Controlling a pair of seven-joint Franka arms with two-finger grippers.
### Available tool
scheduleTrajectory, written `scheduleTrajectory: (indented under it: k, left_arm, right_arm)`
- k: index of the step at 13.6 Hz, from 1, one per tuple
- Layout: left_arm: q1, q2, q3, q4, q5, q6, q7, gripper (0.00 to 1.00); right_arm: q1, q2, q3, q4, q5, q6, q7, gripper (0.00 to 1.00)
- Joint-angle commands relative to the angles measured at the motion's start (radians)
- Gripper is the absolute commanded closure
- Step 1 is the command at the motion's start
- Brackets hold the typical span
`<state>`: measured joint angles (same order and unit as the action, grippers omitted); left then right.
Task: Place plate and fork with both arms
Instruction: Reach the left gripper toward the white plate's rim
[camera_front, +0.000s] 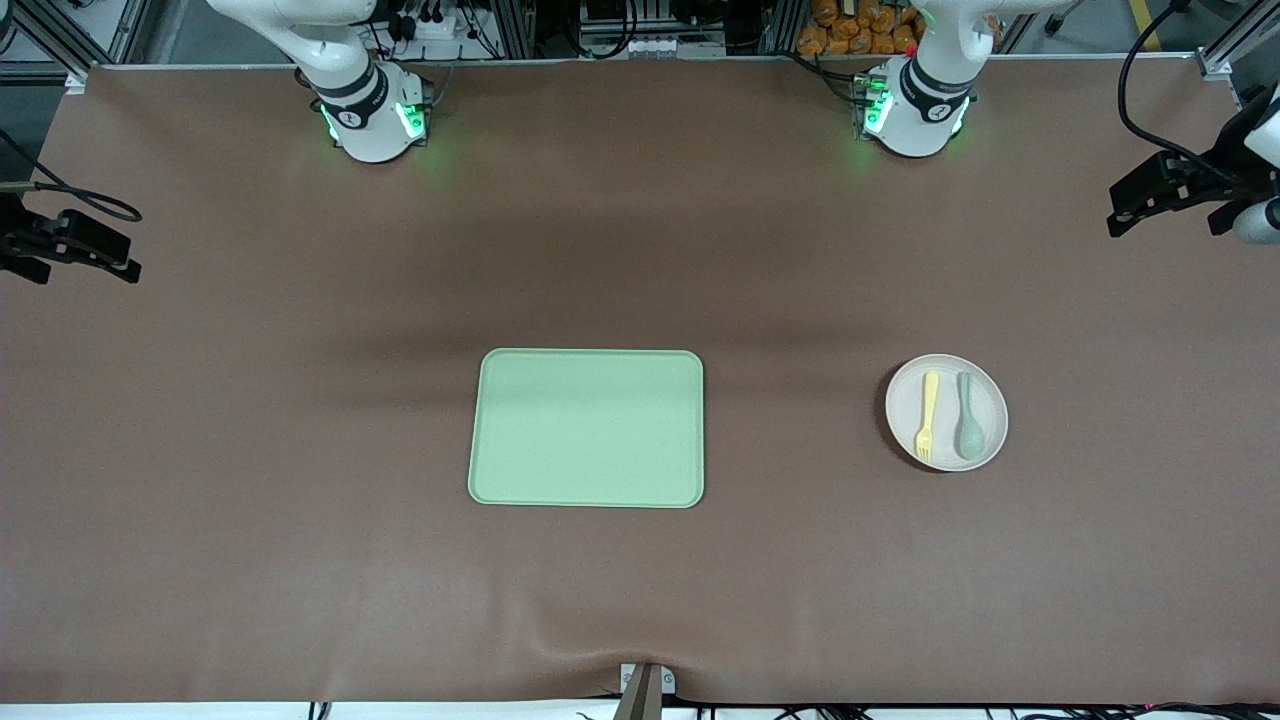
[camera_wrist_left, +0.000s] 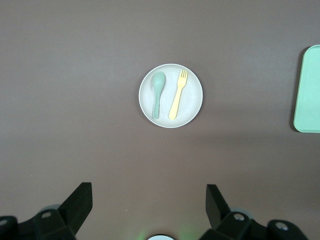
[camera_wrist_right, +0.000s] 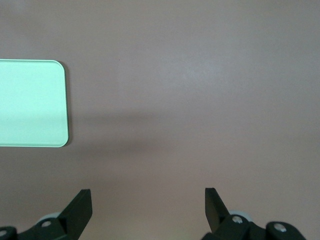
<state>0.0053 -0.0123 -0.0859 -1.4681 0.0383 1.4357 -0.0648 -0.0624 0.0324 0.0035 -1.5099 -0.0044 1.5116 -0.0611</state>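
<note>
We're seeing one plate (camera_front: 946, 412) carrying one fork (camera_front: 928, 416) and one spoon (camera_front: 970, 430), one tray (camera_front: 588, 428); left gripper (camera_wrist_left: 149, 200) and right gripper (camera_wrist_right: 148, 201) both hanging released above the table (camera_front: 250, 400).

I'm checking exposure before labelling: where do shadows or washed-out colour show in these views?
Front view: a soft dark band crosses the table just above the tray, and green base light tints the cloth. Right wrist view: the tray looks washed-out mint, with a faint shadow beside it. Left wrist view: even light; plate, fork and spoon are sharp.
</note>
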Motion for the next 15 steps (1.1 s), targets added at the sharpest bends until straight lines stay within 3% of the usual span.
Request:
scheduleTrajectory:
  k: [1,5,7,12,15]
  left_arm:
    - [0.004,-0.002,0.002,-0.001,-0.018,-0.009,0.003,0.00]
    - [-0.002,0.021,0.005,-0.009,0.000,0.000,0.060,0.00]
    - [0.013,0.087,0.008,-0.050,-0.015,0.056,0.063,0.00]
    - [0.105,0.156,0.012,-0.446,-0.015,0.568,0.068,0.00]
    - [0.143,0.293,0.008,-0.483,-0.015,0.728,0.075,0.00]
  right_arm:
    - [-0.017,0.008,0.009,0.016,0.001,-0.008,-0.009,0.00]
    - [-0.017,0.008,0.009,0.016,0.001,-0.008,-0.009,0.00]
    - [-0.017,0.008,0.009,0.016,0.001,-0.010,-0.009,0.00]
    - [-0.025,0.008,0.009,0.013,0.001,-0.010,-0.009,0.00]
    - [-0.025,0.009,0.009,0.013,0.001,-0.013,-0.009,0.00]
